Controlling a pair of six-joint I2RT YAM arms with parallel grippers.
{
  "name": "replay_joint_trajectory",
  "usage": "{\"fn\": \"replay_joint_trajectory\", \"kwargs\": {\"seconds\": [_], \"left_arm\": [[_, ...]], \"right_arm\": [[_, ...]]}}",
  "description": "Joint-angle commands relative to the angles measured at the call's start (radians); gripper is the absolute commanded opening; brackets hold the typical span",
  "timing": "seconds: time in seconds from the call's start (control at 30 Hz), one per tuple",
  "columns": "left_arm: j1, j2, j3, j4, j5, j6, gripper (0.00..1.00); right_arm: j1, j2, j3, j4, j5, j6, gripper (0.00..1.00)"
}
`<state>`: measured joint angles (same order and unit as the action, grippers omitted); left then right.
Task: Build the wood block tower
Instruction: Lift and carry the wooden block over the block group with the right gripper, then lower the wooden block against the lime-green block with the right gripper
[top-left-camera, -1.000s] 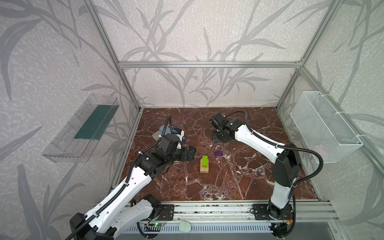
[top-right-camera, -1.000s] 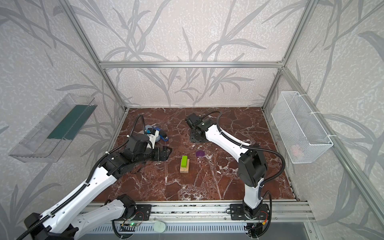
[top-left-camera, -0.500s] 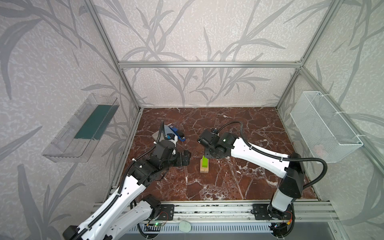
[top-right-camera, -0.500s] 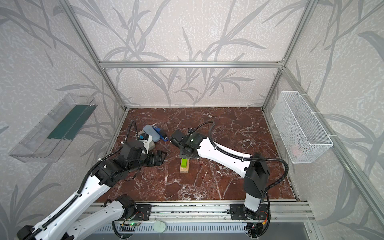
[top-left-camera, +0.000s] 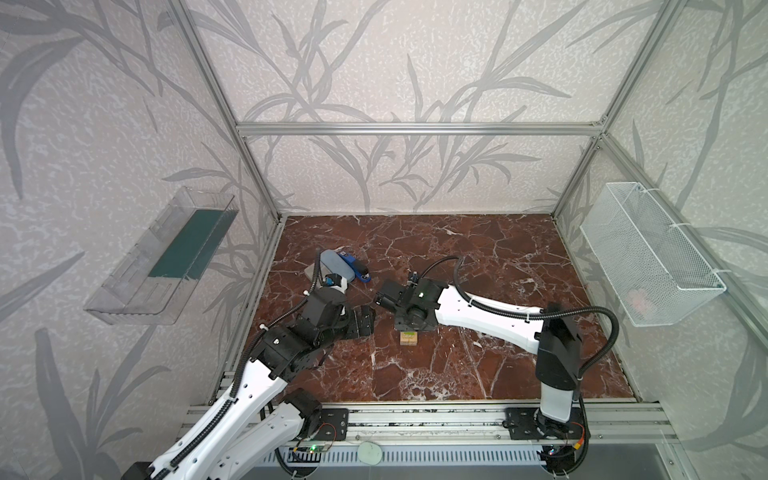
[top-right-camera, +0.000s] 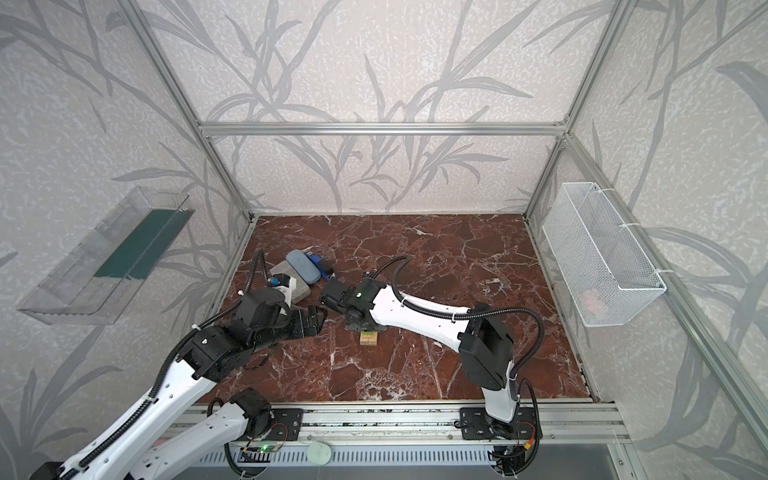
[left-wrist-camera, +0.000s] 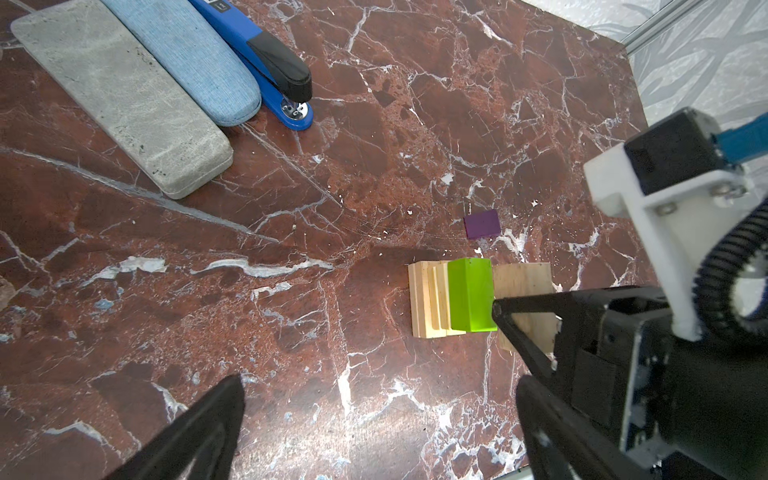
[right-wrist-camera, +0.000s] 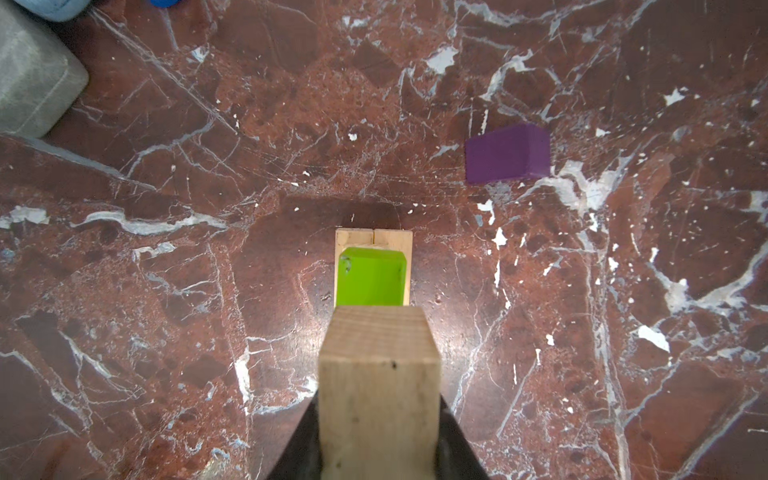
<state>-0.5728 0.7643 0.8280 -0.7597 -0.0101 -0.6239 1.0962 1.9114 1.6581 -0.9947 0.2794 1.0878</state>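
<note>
The tower (top-left-camera: 408, 337) (top-right-camera: 369, 338) is a short stack of pale wood blocks (left-wrist-camera: 428, 305) topped by a lime-green brick (left-wrist-camera: 471, 295) (right-wrist-camera: 370, 278). My right gripper (right-wrist-camera: 378, 415) is shut on a pale wood block (right-wrist-camera: 378, 386) and hangs just above the tower, pointing down; in both top views its wrist (top-left-camera: 411, 309) (top-right-camera: 357, 307) covers most of the stack. A purple block (left-wrist-camera: 482, 223) (right-wrist-camera: 507, 153) lies on the floor just behind the tower, hidden in both top views. My left gripper (top-left-camera: 361, 323) (top-right-camera: 313, 322) (left-wrist-camera: 380, 386) is open and empty, left of the tower.
A grey pad (left-wrist-camera: 120, 95), a blue-grey oblong case (left-wrist-camera: 187, 54) (top-left-camera: 336, 262) and a blue-and-black stapler (left-wrist-camera: 274, 70) (top-left-camera: 358, 271) lie at the back left. A wire basket (top-left-camera: 648, 257) hangs on the right wall. A clear shelf (top-left-camera: 162, 253) is on the left wall.
My right arm has swung from the back of the floor forward to over the tower, carrying the wood block. My left arm has drawn back a little towards the front left, still open.
</note>
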Motion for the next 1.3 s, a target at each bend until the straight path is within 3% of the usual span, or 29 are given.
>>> {"fn": "replay_joint_trajectory", "kwargs": {"seconds": [0.0, 1.27], "left_arm": [[0.004, -0.011, -0.012, -0.019, -0.024, -0.017, 0.99], [0.005, 0.013, -0.028, 0.025, -0.003, -0.030, 1.00]], "right_arm": [[-0.003, 0.021, 0.044, -0.013, 0.020, 0.008, 0.16], [-0.024, 0.067, 0.052, -0.030, 0.024, 0.007, 0.20]]}}
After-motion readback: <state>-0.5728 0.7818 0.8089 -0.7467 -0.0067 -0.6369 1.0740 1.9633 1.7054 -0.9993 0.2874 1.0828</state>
